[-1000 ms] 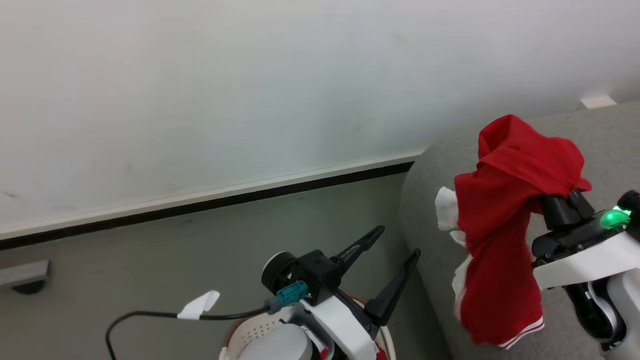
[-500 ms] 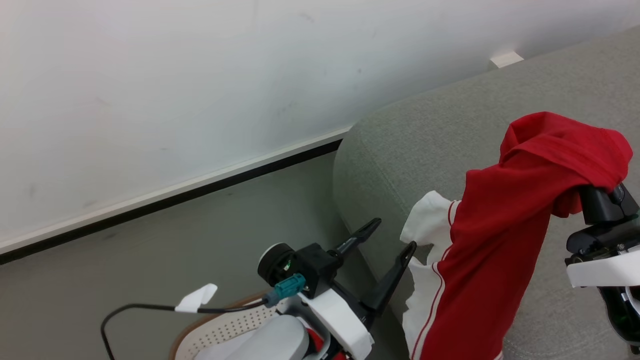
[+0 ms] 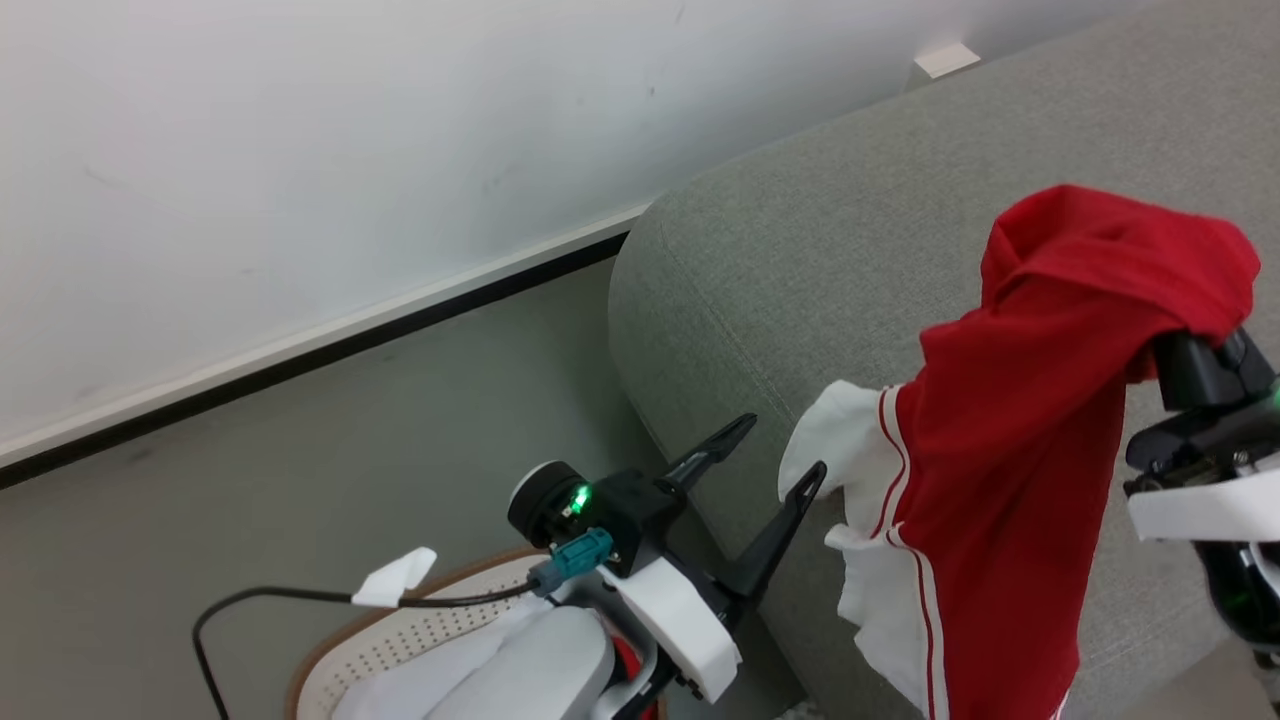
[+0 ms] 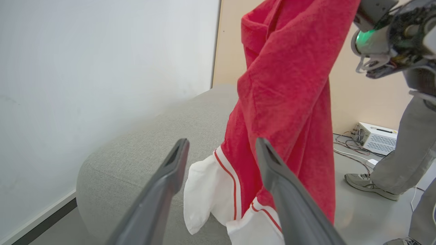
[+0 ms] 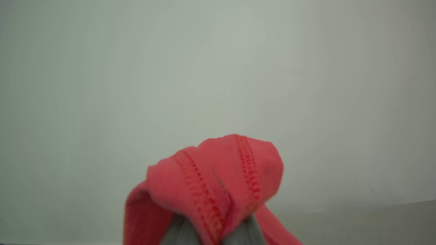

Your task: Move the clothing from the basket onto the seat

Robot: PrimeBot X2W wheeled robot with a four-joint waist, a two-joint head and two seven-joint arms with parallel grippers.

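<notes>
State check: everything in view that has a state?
red garment: hanging free from the right gripper
right gripper: shut on red garment
left gripper: open, empty
basket: upright, white and red fabric inside
seat: garment not yet laid on it

Two red garments (image 3: 1010, 430), one seat (image 3: 800, 250), one basket (image 3: 430, 635), one person (image 4: 405, 146), one white box (image 4: 374, 137), two grippers: left gripper (image 3: 785, 445), right gripper (image 3: 1195, 365)
</notes>
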